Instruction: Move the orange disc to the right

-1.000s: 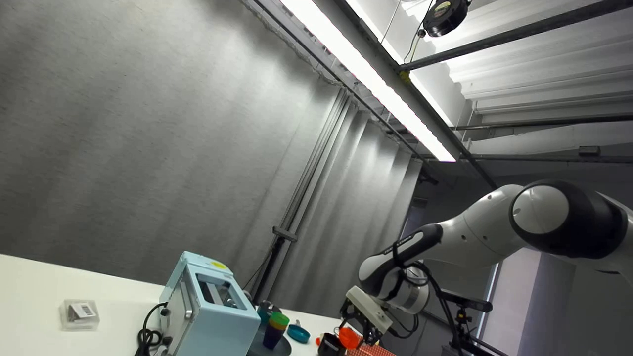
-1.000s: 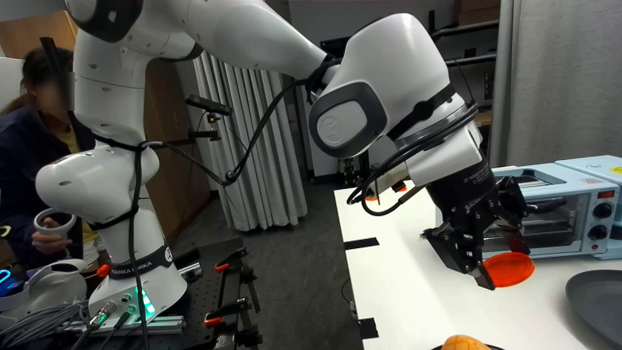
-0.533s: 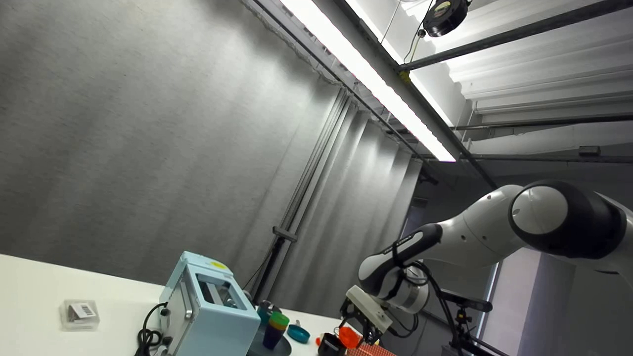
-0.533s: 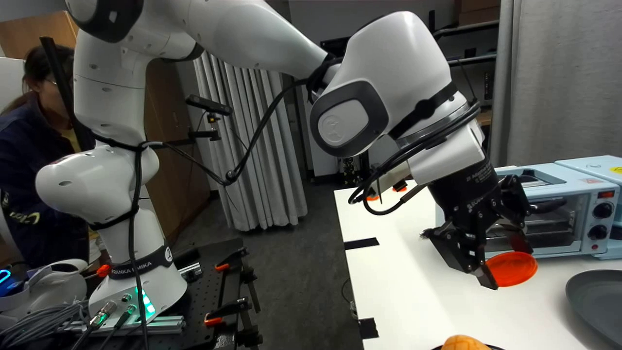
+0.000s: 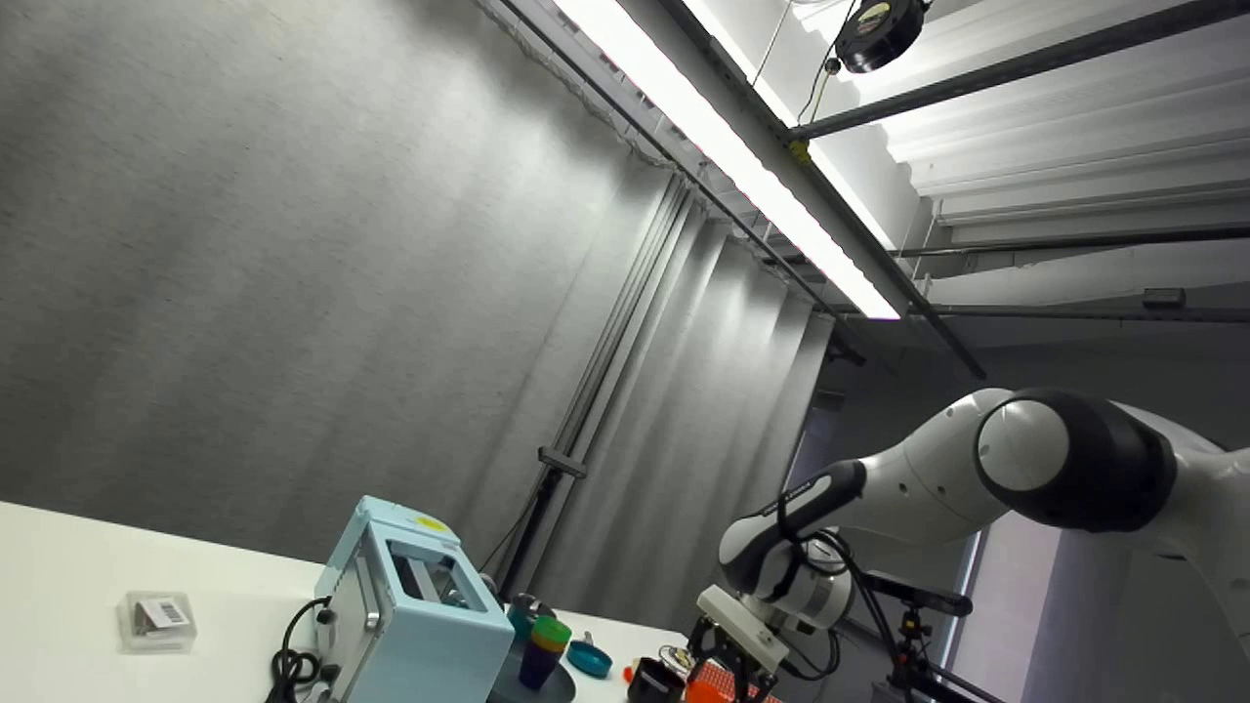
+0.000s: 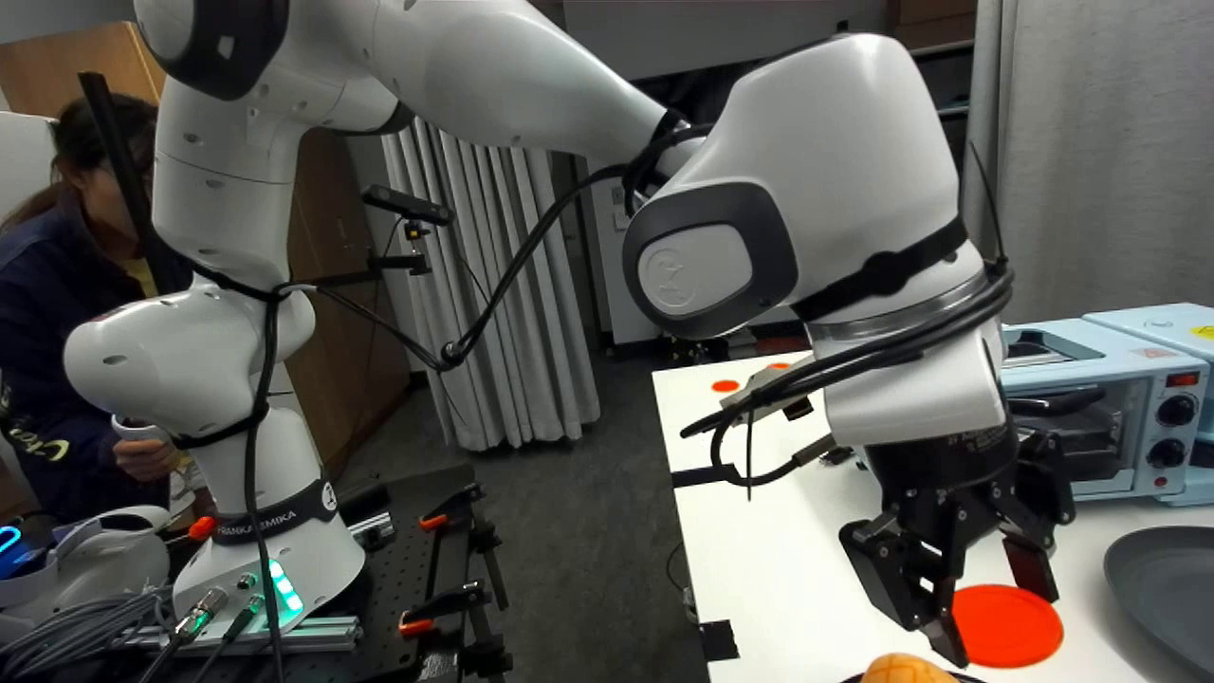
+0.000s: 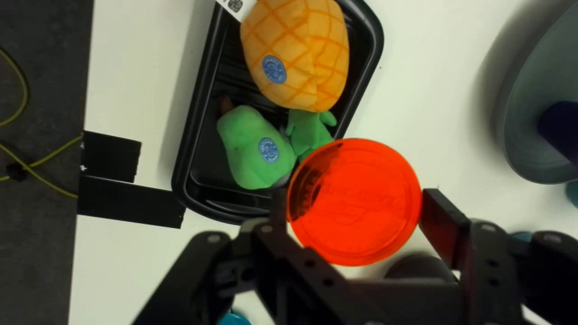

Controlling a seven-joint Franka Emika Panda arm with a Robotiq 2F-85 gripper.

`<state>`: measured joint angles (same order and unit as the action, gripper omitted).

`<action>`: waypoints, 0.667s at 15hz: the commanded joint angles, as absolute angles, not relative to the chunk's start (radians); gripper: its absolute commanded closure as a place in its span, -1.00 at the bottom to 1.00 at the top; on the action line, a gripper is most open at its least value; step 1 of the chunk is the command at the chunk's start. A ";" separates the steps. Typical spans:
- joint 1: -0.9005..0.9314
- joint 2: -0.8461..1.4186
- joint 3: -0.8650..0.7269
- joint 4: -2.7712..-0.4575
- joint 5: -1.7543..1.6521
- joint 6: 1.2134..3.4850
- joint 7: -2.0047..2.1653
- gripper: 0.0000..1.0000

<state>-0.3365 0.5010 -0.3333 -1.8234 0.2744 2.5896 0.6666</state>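
While the claw (image 7: 354, 204) clamps the orange disc (image 7: 361, 212) edgewise, plush toys (image 7: 300, 58) lie in a black tray (image 7: 203, 167).

In an exterior view, open counter (image 6: 778, 569) lies left of the end effector (image 6: 991, 610), leaving room to pass out to the edge. The toaster oven (image 6: 1110, 436) blocks the far right, and the grey plate (image 6: 1171, 583) sits right. Near, a plush pineapple (image 6: 906, 670) rises above the black tray (image 7: 192, 135). In the wrist view, bare counter separates tray and plate.
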 commanded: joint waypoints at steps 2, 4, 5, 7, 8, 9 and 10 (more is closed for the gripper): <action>-0.392 0.603 -0.327 -1.668 0.302 2.460 0.671 0.03; -0.398 0.637 -0.328 -1.622 0.293 2.418 0.679 0.03; -0.400 0.653 -0.329 -1.602 0.290 2.400 0.682 0.03; -0.404 0.683 -0.326 -1.563 0.288 2.365 0.684 0.03; -0.404 0.698 -0.326 -1.546 0.287 2.350 0.685 0.03; -0.404 0.710 -0.327 -1.528 0.285 2.337 0.687 0.03; -0.405 0.722 -0.327 -1.512 0.284 2.326 0.688 0.03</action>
